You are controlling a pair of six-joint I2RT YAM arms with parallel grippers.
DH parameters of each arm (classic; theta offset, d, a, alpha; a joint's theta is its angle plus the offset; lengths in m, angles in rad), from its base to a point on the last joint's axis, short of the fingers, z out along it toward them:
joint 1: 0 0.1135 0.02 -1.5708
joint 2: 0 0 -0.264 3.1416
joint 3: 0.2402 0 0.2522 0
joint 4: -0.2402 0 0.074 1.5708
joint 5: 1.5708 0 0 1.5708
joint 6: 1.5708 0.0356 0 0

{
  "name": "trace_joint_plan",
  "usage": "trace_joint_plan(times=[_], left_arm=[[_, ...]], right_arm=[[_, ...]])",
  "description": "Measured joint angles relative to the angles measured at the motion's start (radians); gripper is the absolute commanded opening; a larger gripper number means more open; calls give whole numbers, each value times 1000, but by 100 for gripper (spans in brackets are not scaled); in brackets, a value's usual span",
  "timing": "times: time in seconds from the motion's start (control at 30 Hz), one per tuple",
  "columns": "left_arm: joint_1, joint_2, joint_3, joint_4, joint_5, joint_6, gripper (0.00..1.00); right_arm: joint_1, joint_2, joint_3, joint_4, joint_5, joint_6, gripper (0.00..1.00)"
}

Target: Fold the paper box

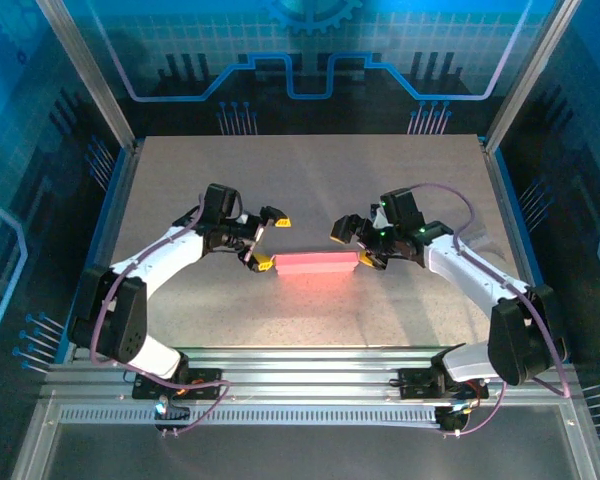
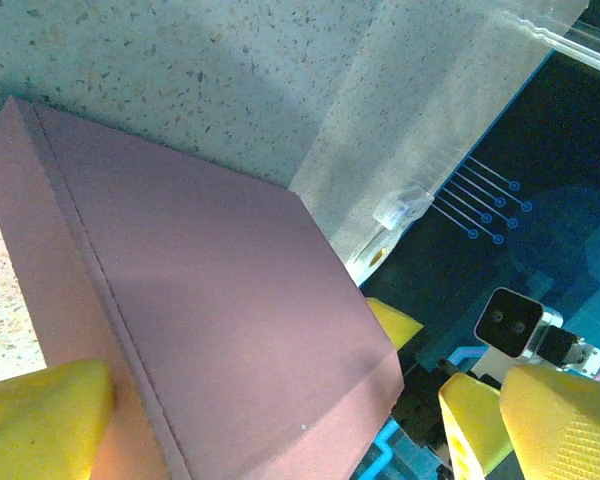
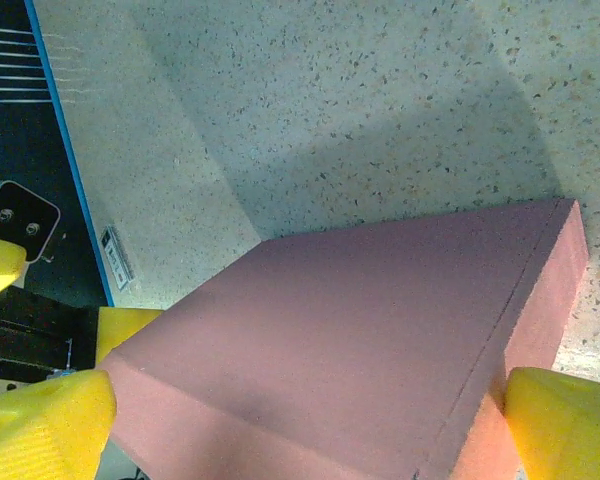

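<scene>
Paper box point(image 1: 315, 264) lying on speckled table point(image 1: 310, 170). Left gripper point(image 1: 271, 243) and right gripper point(image 1: 352, 248) at box's opposite ends, jaws spread wide.

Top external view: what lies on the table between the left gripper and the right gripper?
The paper box lies there, between the open left gripper and the open right gripper, as the top external view shows.

one paper box point(image 1: 315, 264); left pincer point(image 1: 271, 243), right pincer point(image 1: 347, 250): two.
</scene>
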Motion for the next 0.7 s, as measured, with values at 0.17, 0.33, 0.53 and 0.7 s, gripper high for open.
trace_joint_plan(times=[0.17, 0.33, 0.53, 0.7], left_arm=[[14, 28, 32, -17, 9, 19, 99], [23, 58, 55, -29, 26, 42, 99], [27, 84, 95, -57, 33, 83, 99], [29, 86, 116, -94, 34, 120, 99]], right_arm=[[-4, 20, 18, 7, 0, 0, 100], [-5, 37, 33, 8, 1, -1, 100], [-17, 51, 44, 12, 0, -3, 100], [-20, 51, 47, 10, -4, -13, 100]])
